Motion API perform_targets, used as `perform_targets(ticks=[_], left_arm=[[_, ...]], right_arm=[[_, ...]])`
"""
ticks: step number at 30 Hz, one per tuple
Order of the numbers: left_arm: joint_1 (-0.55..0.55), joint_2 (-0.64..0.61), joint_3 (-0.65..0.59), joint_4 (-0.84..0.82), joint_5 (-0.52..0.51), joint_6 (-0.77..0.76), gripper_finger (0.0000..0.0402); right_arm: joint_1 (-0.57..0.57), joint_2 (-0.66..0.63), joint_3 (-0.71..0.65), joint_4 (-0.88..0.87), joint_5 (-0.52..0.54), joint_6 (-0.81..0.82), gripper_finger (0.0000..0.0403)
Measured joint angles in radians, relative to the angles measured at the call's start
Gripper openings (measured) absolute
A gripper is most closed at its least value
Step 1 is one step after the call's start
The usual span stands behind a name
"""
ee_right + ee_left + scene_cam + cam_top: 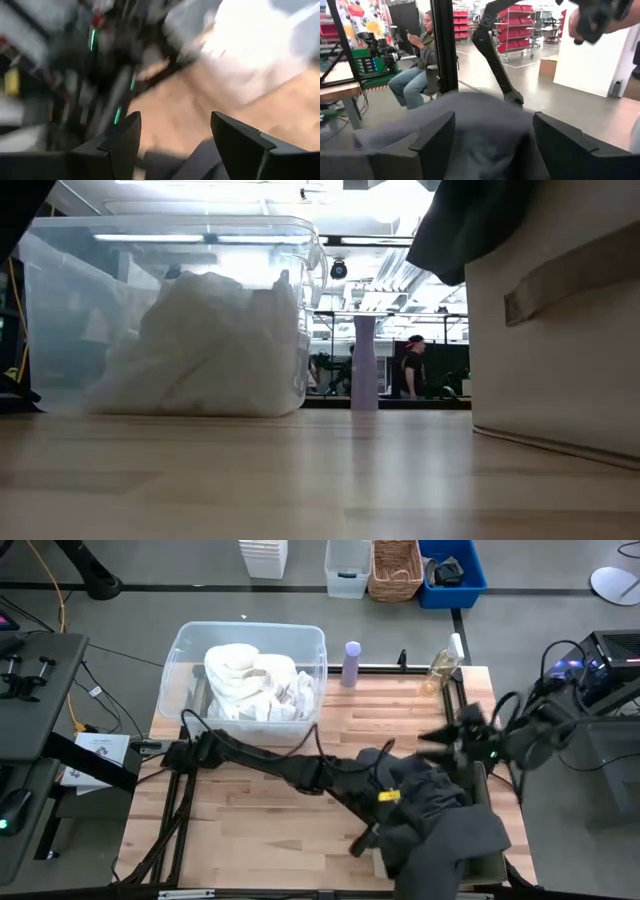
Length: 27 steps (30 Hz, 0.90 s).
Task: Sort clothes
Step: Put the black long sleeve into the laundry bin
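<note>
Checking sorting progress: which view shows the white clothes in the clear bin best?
The high view: white clothes show from above inside the clear bin. The low view shows them side-on through its wall; the right wrist view only a blur; the left wrist view nothing.

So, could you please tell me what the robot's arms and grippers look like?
Both arms are dark, jointed and slim, with black cables looped along them. The left arm bears a yellow tag near its wrist. The left gripper and the right gripper have broad, flat, angular dark fingers.
</note>
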Motion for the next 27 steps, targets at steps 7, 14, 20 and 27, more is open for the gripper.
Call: perform_targets(ticks=[7, 14, 20, 27], left_arm=[[0.062, -0.213, -0.001, -0.191, 0.097, -0.100, 0.0253], [0.118, -0.509, -0.003, -0.484, -0.044, -0.018, 0.0242], [0.077, -0.756, -0.152, -0.503, -0.286, -0.008, 0.0228], [-0.063, -0.985, -0.502, -0.371, -0.529, -0.040, 0.0212]], right_arm=[[0.015, 0.125, 0.000, 0.047, -0.226, 0.027, 0.0236], [0.018, 0.278, 0.000, -0.098, -0.328, 0.195, 0.0236], [0.066, 0.452, 0.000, -0.209, -0.521, 0.277, 0.0236], [0.214, 0.614, 0.000, -0.399, -0.644, 0.575, 0.0236]])
